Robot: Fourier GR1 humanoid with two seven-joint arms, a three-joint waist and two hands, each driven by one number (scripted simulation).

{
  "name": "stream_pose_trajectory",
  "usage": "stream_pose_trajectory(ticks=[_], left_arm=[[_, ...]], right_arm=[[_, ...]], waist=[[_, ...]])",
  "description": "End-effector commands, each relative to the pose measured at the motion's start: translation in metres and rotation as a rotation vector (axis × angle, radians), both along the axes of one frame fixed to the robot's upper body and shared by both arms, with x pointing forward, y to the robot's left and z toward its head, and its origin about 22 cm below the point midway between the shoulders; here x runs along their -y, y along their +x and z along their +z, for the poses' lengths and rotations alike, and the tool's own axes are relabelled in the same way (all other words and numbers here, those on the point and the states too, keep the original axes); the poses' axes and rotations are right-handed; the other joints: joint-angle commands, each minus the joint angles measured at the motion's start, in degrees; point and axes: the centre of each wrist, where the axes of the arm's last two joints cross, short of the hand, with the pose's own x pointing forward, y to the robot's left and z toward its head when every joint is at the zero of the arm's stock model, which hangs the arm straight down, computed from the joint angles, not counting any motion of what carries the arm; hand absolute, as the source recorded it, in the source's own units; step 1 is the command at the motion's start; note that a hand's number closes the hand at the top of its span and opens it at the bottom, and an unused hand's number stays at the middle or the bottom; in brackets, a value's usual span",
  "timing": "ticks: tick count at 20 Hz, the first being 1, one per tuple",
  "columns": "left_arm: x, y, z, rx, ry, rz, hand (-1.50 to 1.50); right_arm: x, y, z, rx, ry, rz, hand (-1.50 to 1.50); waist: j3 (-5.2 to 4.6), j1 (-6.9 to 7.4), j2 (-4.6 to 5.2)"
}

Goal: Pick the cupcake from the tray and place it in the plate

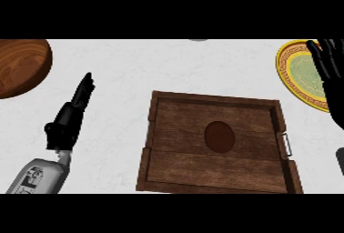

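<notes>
The cupcake (220, 136) shows as a dark brown oval in the middle of the wooden tray (174, 164), which lies on the white counter. The plate (295, 77), yellow-rimmed with a pale green centre, sits at the right edge beyond the tray's far right corner. My right hand (329, 68) lies over the plate's right part with its fingers straight, open and holding nothing, well away from the cupcake. My left hand (70, 113) rests to the left of the tray, fingers straight and pointing away, open.
A round wooden board or bowl (20, 68) sits at the far left corner. A small grey object (198, 39) peeks in at the top edge. Bare white counter (168, 63) stretches beyond the tray.
</notes>
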Motion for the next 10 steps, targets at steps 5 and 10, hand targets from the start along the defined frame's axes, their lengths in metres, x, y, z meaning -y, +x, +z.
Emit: stream_pose_trajectory(ticks=[5,10], left_arm=[[-0.004,0.007,-0.005,-0.098,-0.041,0.002,0.00],[-0.008,0.009,-0.007,-0.204,-0.110,0.015,0.00]], right_arm=[[-0.062,0.019,-0.021,-0.173,-0.187,0.640,1.50],[-0.032,0.043,-0.061,-0.134,-0.142,0.463,-1.50]], waist=[[1.05,7.93,1.63],[1.38,5.70,1.22]])
